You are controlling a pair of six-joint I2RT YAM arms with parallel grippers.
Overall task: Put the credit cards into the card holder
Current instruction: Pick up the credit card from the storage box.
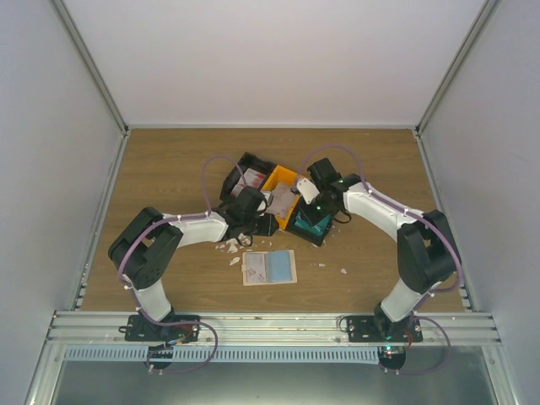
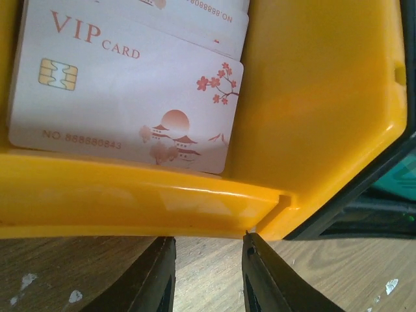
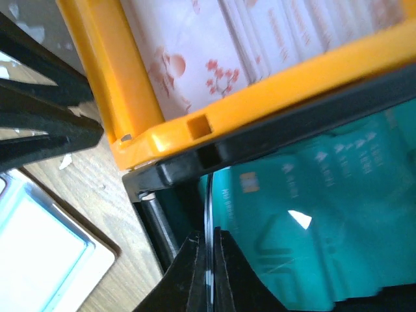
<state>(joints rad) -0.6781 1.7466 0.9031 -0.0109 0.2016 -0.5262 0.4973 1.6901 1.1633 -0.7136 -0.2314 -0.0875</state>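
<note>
Item: thin teal plastic card, edge-on, pinched in right fingers; beige folding card holder toward tabletop near edge; left fingers half-open, empty.

Your two arms look the same. The left arm and the right arm are each made of smooth white tubes joined by fat, round black joints. A thin purple cable loops along each one. Each arm stands on a flat black base. A tiny green light glows on the right arm. Your left hand has two black fingers with slanted tips. Your right hand has two thin black fingers too.
</note>
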